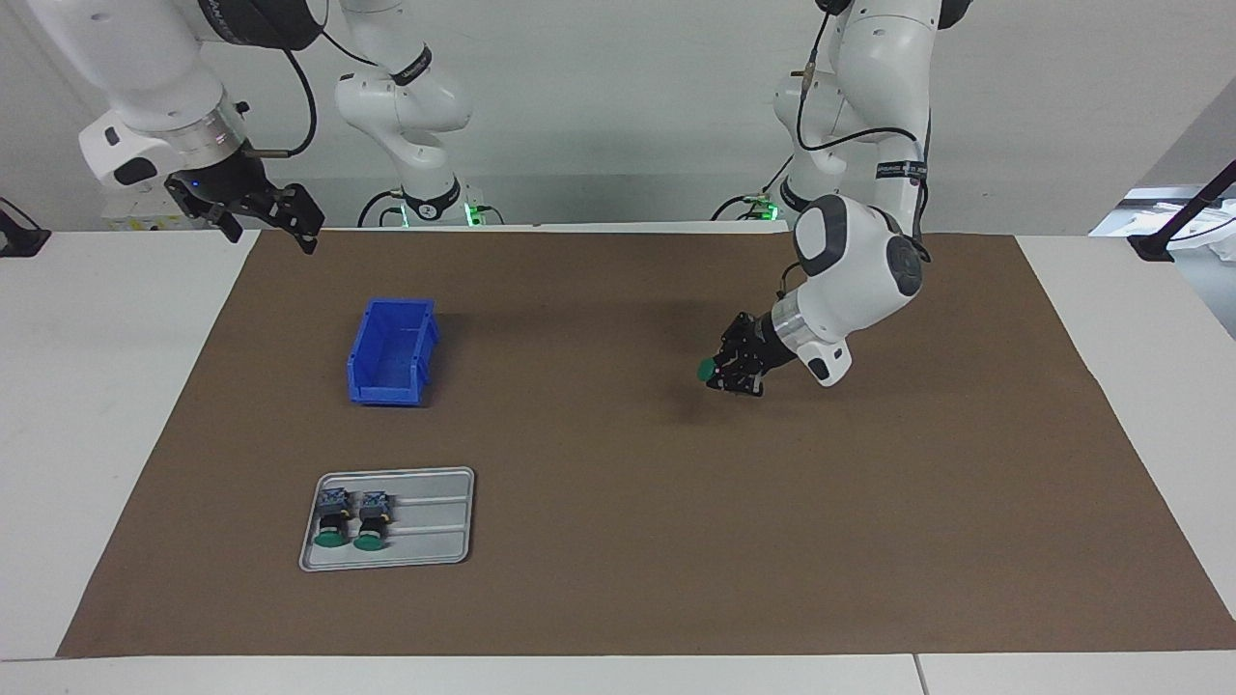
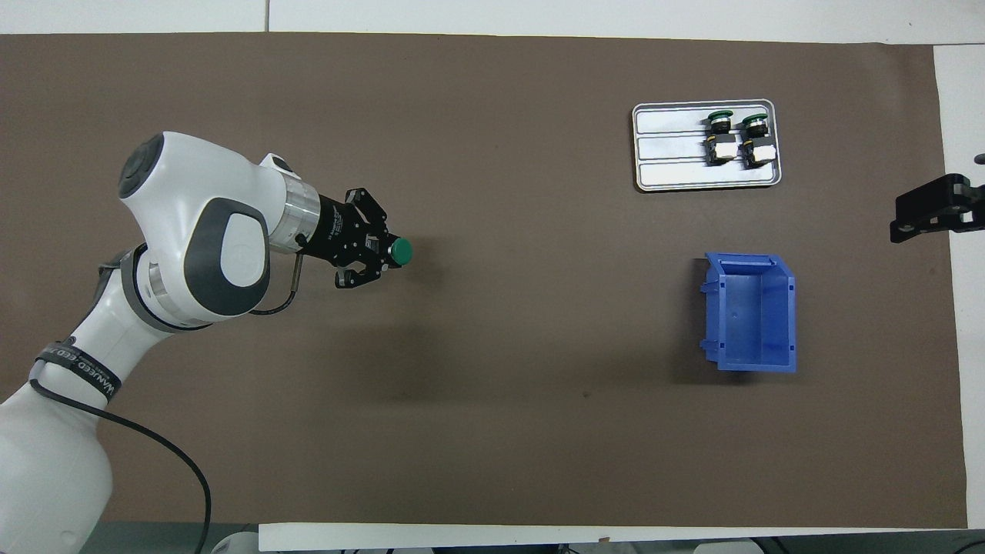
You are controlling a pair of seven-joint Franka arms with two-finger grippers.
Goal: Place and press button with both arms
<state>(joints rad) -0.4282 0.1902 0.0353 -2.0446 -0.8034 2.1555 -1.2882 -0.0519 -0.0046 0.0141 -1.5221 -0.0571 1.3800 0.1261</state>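
the button [image 1: 708,368] is gripped by the left gripper [image 1: 731,372], right of frame centre, above the mat. it could slip if tilted. the right gripper [image 1: 259,214] waits open, upper left.

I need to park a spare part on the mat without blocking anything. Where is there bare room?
The brown mat is bare between the left gripper, which holds a button, and the blue bin. It is crowded at the right arm's end: bin, and grey tray with two buttons. The right gripper waits there.
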